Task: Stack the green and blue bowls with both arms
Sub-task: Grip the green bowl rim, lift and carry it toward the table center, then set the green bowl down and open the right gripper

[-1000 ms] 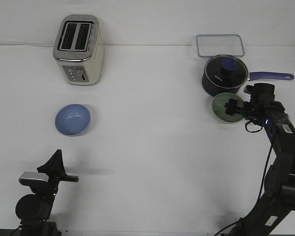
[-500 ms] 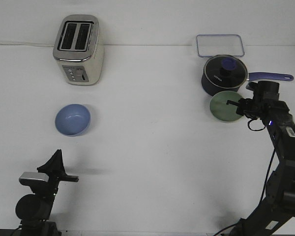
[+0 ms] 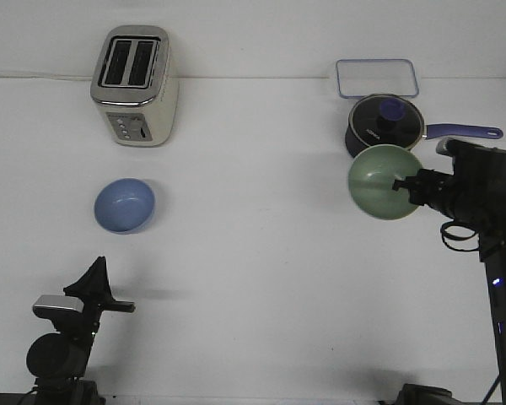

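Observation:
The pale green bowl is held up off the table at the right, tilted so its opening faces the camera. My right gripper is shut on its right rim. The periwinkle blue bowl sits upright on the white table at the left, in front of the toaster. My left gripper is low at the front left, well short of the blue bowl; it is shut.
A cream and silver toaster stands at the back left. A dark navy lidded saucepan with a long blue handle sits just behind the lifted bowl. A clear rectangular container lies behind the pan.
My right gripper has lifted the green bowl off the table and tipped it, moving it towards the camera and slightly left. The left arm and blue bowl have not moved.

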You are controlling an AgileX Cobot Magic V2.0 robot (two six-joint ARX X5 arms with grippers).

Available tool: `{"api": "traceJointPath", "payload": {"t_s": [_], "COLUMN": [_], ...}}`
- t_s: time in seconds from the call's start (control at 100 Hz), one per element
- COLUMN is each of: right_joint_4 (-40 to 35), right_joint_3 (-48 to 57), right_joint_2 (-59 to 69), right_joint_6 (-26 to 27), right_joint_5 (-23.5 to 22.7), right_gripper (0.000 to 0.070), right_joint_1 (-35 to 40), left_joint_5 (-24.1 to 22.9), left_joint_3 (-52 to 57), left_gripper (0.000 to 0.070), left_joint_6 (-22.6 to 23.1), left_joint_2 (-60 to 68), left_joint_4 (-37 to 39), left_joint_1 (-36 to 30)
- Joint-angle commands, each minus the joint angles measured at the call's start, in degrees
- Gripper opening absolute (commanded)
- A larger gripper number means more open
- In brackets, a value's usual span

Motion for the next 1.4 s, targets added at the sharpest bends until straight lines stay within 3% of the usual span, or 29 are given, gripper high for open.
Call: {"api": "traceJointPath", "payload": {"t_s": [0.0,0.3,0.56,0.69,1.0,1.07,1.21,1.39], "right_joint_4": [0.3,4.4,18.1,20.1,24.5,25.0,25.8,26.0], "right_joint_3": [-1.1,-17.7,-31.0,-31.7,-31.7,-31.7,-31.6,-30.3], "right_joint_2": [-2.1,-8.7,-5.7,-1.4,7.4,7.8,7.7,3.2], "right_joint_6": [-0.5,2.1,10.3,11.0,11.4,11.4,11.4,10.0], "right_joint_5": [-0.3,1.8,3.2,5.5,5.7,5.6,5.4,4.4], "right_gripper": [0.0000,0.0000,0.0000,0.0000,0.0000,0.0047,0.0286,0.0308], "right_joint_1": [2.6,20.4,34.0,37.7,41.4,41.4,41.4,40.1], "left_joint_5": [0.0,0.1,0.0,0.0,0.0,0.0,0.0,0.0], "left_joint_3": [-1.1,-1.1,-1.1,-1.1,-1.1,-1.1,-1.1,-1.1], "left_gripper": [0.0014,0.0014,0.0014,0.0014,0.0014,0.0014,0.0014,0.0014], "left_joint_6": [0.5,0.5,0.5,0.5,0.5,0.5,0.5,0.5], "left_joint_2": [-0.1,-0.1,-0.1,-0.1,-0.1,-0.1,-0.1,-0.1], "left_joint_4": [0.9,0.9,0.9,0.9,0.9,0.9,0.9,0.9], "left_joint_1": [0.0,0.0,0.0,0.0,0.0,0.0,0.0,0.0]}}
